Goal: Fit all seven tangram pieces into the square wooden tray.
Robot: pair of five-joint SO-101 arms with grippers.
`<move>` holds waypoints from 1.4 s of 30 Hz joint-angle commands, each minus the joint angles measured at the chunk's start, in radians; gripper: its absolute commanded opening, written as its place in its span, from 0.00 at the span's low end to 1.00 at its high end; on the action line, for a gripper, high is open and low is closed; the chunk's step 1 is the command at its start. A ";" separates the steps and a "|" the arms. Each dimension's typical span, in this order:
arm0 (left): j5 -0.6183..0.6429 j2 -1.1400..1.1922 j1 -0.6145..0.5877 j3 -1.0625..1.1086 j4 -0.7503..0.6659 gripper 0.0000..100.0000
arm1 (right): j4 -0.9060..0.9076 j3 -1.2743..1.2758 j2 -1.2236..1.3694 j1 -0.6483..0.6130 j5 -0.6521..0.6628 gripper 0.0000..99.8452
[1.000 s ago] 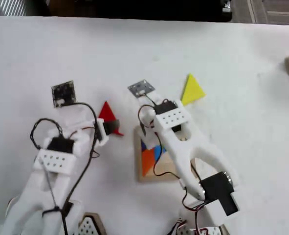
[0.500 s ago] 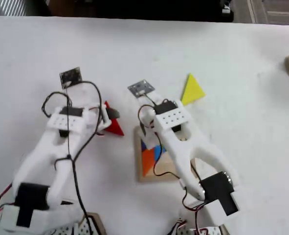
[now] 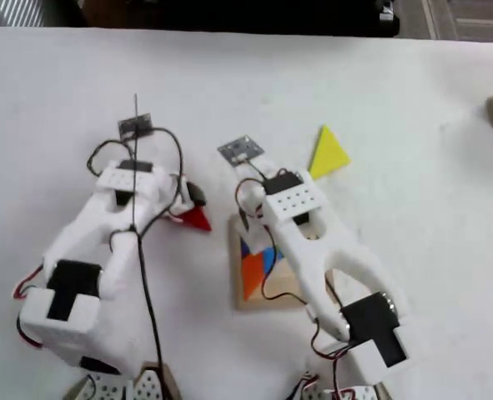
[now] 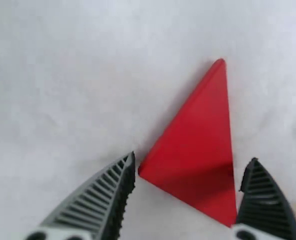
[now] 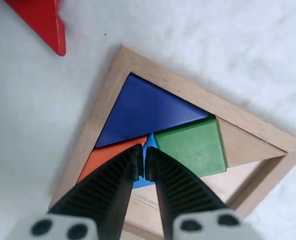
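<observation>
- Left claw (image 4: 192,161), spread wide, straddles the red triangle (image 4: 200,135) lying beside the tray (image 3: 236,275).
- Right claw (image 5: 144,155), nearly closed and empty, hangs over the tray.
- A shallow pinch could skid the triangle away.

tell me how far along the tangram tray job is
Done: the dark blue triangle, green square, orange piece and light blue piece lie in the square wooden tray, with bare wood beside them. In hand: the left gripper is open astride the red triangle on the white table. Left: that piece and the yellow triangle, also on the table.
</observation>
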 commanded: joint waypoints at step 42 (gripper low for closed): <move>-0.075 0.010 0.038 -0.052 0.043 0.26 | -0.068 0.021 -0.050 0.044 0.014 0.02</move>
